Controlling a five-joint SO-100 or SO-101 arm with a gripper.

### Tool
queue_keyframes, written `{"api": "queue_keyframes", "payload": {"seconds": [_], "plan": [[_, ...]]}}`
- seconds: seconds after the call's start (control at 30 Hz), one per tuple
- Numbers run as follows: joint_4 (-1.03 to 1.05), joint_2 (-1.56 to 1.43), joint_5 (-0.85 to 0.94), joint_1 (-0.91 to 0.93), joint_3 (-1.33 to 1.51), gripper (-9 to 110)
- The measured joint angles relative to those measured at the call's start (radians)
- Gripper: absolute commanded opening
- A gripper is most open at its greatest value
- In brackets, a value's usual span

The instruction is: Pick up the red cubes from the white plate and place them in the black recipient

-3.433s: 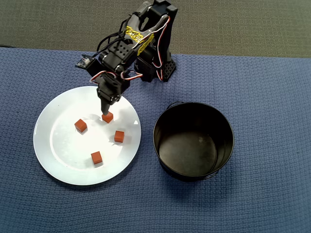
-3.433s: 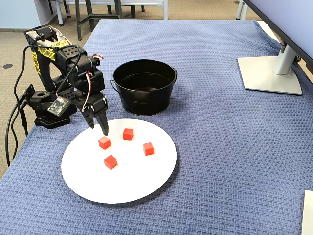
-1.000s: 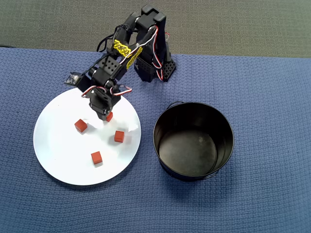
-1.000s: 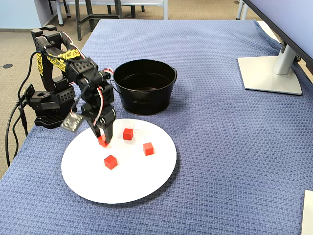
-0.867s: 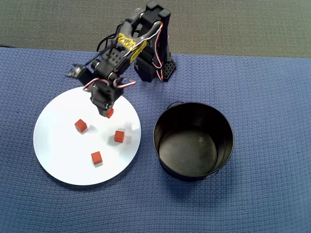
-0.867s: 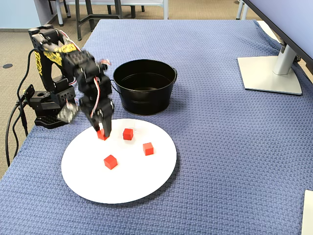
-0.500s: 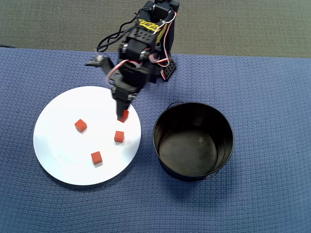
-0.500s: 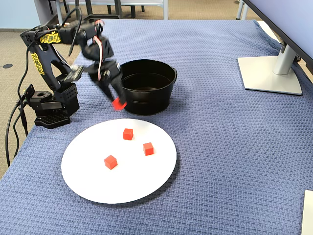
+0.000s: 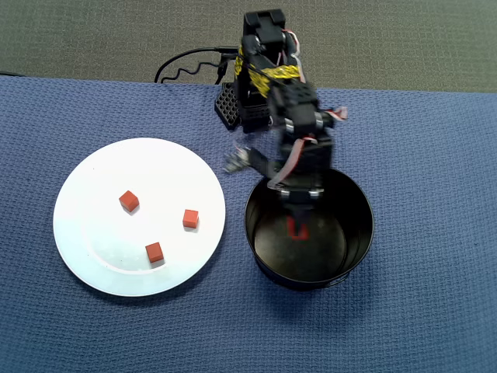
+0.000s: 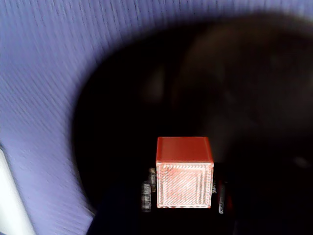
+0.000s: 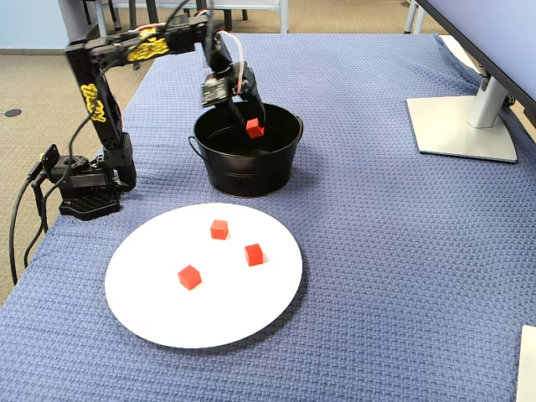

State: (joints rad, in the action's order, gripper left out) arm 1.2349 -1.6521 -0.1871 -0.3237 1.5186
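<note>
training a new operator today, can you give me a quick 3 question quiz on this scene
1. How many red cubes lie on the white plate?
2. True or false: the gripper is empty.
3. The held cube is: A) on the blue cloth, B) over the black pot, C) on the plate.

Key
1. Three.
2. False: the wrist view shows its fingers shut on a cube.
3. B.
</note>
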Motion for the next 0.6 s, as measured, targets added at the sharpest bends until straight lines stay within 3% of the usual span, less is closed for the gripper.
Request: {"api": "queue_keyframes", "payload": {"seconds": [0.17, 0.37, 0.6], "plan": [[0.064, -0.038, 0.114, 0.067, -0.029, 32], [0.143, -0.094, 0.288, 0.393, -0.049, 26], [0.115, 0.110, 0.569, 0.713, -0.032, 28]]}}
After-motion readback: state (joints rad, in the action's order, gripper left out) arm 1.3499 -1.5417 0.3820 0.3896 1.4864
